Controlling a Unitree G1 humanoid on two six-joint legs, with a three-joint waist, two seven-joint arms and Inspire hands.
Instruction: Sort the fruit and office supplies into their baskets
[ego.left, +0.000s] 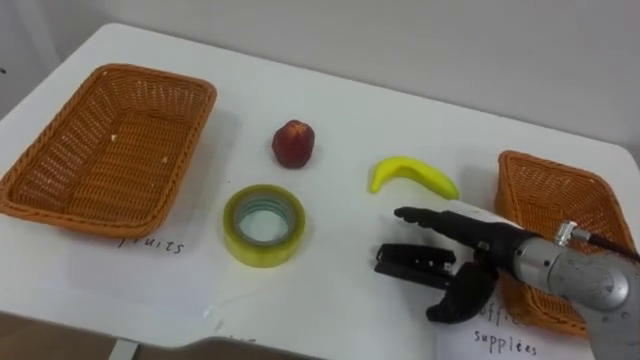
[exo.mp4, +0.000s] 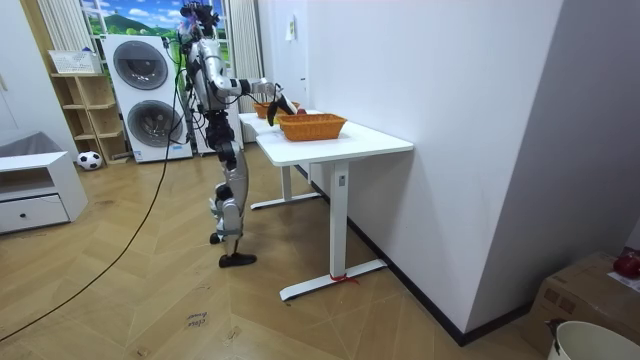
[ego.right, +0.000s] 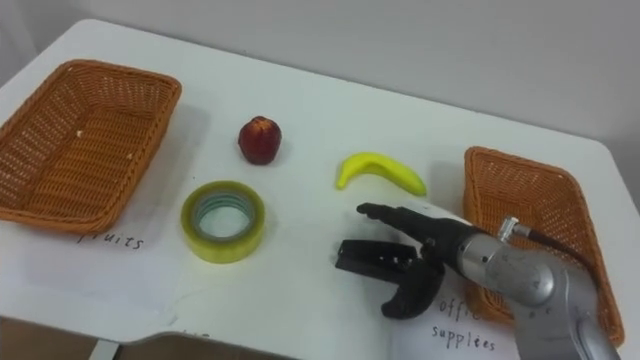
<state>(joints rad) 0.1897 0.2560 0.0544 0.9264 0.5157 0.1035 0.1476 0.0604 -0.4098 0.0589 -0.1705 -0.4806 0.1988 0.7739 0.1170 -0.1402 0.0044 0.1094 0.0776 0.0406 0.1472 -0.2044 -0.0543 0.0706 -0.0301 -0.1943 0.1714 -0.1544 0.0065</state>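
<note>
My right hand (ego.left: 478, 248) reaches in from the lower right, fingers stretched out straight and thumb hanging down, open. It hovers over a black stapler (ego.left: 412, 264) that lies on the white table (ego.left: 340, 120); whether it touches it I cannot tell. A yellow banana (ego.left: 412, 174) lies just beyond the fingertips. A red apple-like fruit (ego.left: 293, 143) sits mid-table, with a yellow-green roll of tape (ego.left: 264, 225) in front of it. An empty wicker basket (ego.left: 110, 145) with a "fruits" label stands at the left. A second wicker basket (ego.left: 555, 215) stands at the right, partly behind my forearm.
Paper labels lie on the table in front of each basket, near the front edge (ego.left: 150, 330). In the room view the robot stands at the far end of the table (exo.mp4: 345, 140) with one arm held out over it; washing machines (exo.mp4: 140, 95) stand behind.
</note>
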